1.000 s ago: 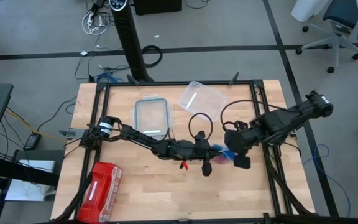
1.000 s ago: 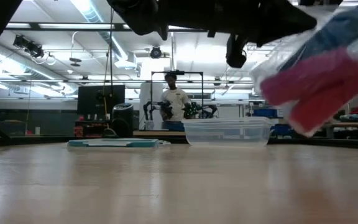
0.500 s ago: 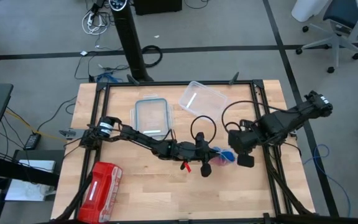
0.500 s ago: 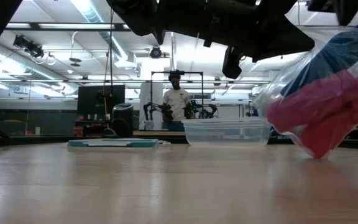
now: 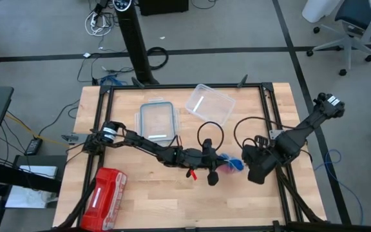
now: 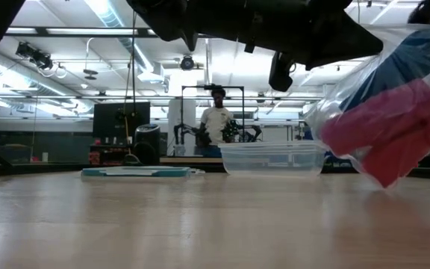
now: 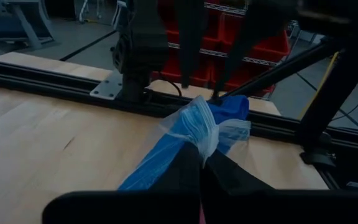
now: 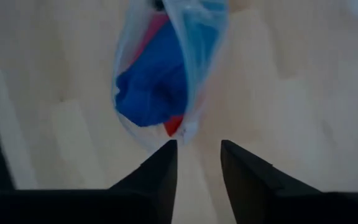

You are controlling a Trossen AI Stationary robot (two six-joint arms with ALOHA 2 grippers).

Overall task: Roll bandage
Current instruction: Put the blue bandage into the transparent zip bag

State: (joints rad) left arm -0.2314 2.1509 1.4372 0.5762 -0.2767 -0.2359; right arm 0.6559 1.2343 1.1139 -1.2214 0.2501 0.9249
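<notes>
A clear plastic bag (image 5: 231, 162) holds the bright blue bandage (image 7: 158, 163) and red-pink fabric rolls (image 6: 394, 131). It hangs above the table right of centre, with my left gripper (image 5: 212, 170) shut on it. In the low view the bag (image 6: 383, 112) floats clear of the wood, blue on top and red below. My right gripper (image 5: 257, 170) stands open just to the bag's right, pointing steeply down. In its wrist view the bag's end (image 8: 160, 74) lies just beyond the fingertips, apart from them. My left gripper pinches the bag's gathered plastic (image 7: 202, 129) between its two fingers, over the blue bandage inside. The fingers (image 7: 185, 171) come nearly level from the table's left. The bag is lifted clear of the table and slants down away from the hold.
A clear tub (image 5: 209, 102) and a teal-rimmed lid (image 5: 156, 119) lie at the far middle of the table. The red zip pouch (image 5: 105, 196) lies at the near left corner. Black frame rails (image 5: 272, 109) border the table. A person (image 6: 216, 119) stands far behind it.
My right gripper has come away from the bag, moving down and toward the table's near right while its arm swung around. The bag's free end has sagged lower than a second ago and stays clear of the table in my left gripper.
</notes>
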